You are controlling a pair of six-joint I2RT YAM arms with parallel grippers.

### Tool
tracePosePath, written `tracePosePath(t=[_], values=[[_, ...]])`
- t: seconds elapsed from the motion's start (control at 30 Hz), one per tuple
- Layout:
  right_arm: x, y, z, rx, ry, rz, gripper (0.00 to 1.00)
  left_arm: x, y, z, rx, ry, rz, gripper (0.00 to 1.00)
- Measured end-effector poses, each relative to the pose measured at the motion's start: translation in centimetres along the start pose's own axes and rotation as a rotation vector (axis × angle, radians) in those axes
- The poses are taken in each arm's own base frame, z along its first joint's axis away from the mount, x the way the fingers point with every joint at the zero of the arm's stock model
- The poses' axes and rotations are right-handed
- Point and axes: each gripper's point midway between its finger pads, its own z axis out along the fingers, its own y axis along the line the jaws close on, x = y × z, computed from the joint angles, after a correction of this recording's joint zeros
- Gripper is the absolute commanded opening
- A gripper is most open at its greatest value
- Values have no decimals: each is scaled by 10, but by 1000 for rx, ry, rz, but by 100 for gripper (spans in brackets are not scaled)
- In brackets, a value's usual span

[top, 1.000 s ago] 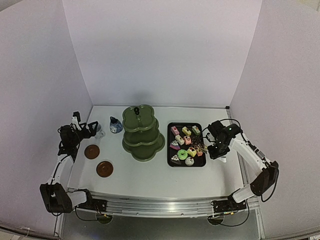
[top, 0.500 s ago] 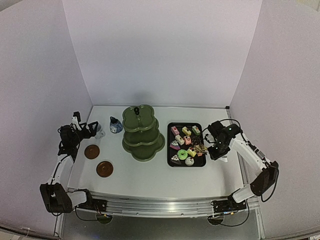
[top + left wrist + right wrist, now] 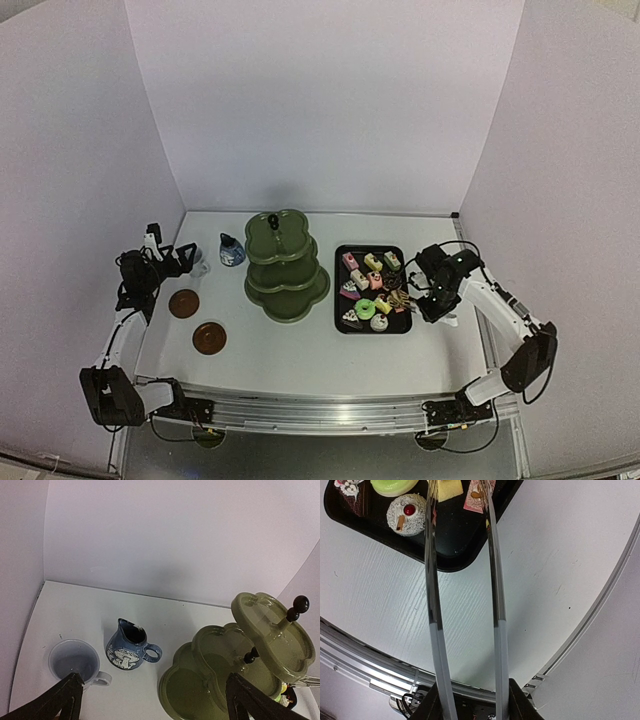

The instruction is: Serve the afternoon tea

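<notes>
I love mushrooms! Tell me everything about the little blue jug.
The little blue jug looks like glazed pottery, dark blue with a white mushroom on its belly. It has a pointed spout and a loop handle. It stands upright on the white table between the mug and green stand, touching neither.

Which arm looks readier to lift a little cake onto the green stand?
Right. The right claw is shut on the metal tongs, whose tips reach over the black tray among the cakes. The left claw hangs open at the far side, by the white mug and blue pot.
</notes>
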Motion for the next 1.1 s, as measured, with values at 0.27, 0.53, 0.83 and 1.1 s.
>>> tracePosePath(t=[0.27,0.53,0.83,1.1], values=[[1,-9,-24,41,-90,11,36,1,0,0,2,2,-1,100],[12,-8,-13,42,-45,5,36,1,0,1,2,3,-2,100],[12,-6,2,41,-3,-8,34,1,0,1,2,3,-2,100],[4,-8,15,57,9,-12,33,1,0,1,2,3,-2,100]])
